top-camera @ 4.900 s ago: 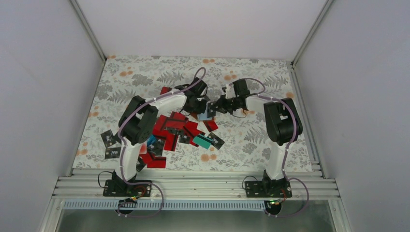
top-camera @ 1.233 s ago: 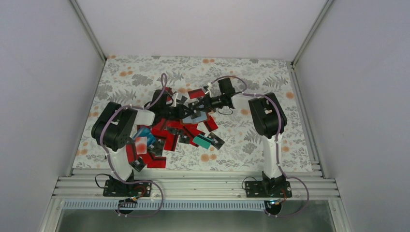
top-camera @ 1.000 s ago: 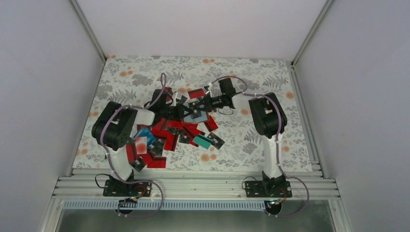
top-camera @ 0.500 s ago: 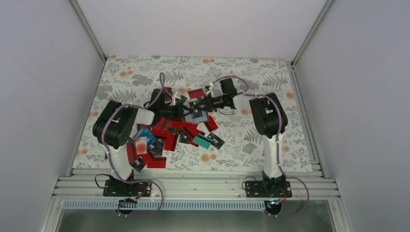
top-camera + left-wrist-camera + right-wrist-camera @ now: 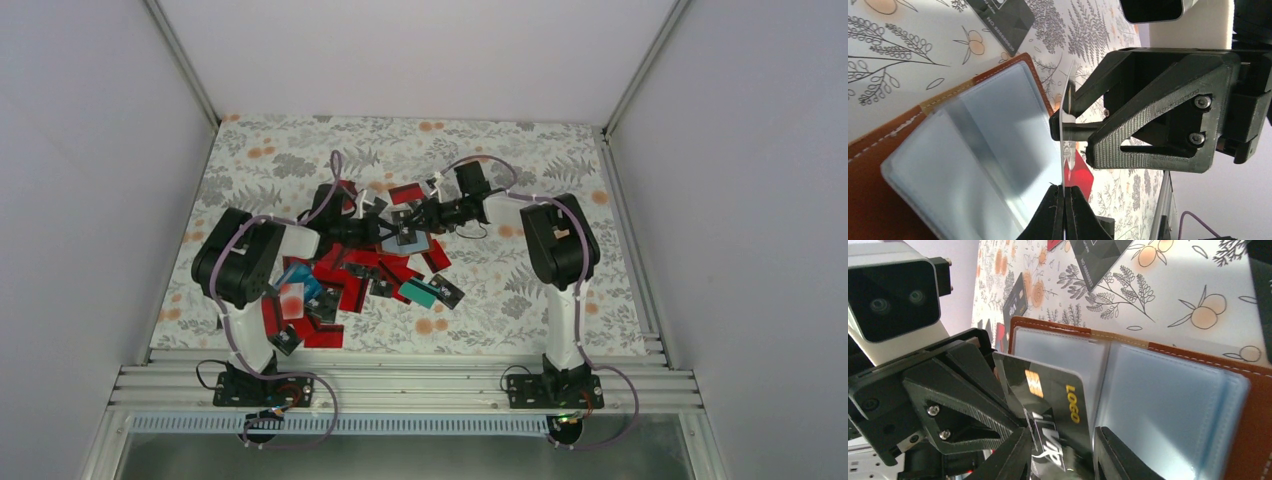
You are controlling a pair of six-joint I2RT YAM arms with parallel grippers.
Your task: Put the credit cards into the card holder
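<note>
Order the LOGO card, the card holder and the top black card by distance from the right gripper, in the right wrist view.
1. LOGO card, just before the right gripper.
2. Card holder, open behind it.
3. Top black card, on the cloth beyond.

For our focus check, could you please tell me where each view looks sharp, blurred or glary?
Top external: evenly lit and sharp. Left wrist: the brown leather card holder and the right gripper are sharp. Right wrist: glare streaks cross the black plastic credit card, though its gold lettering is legible.
</note>
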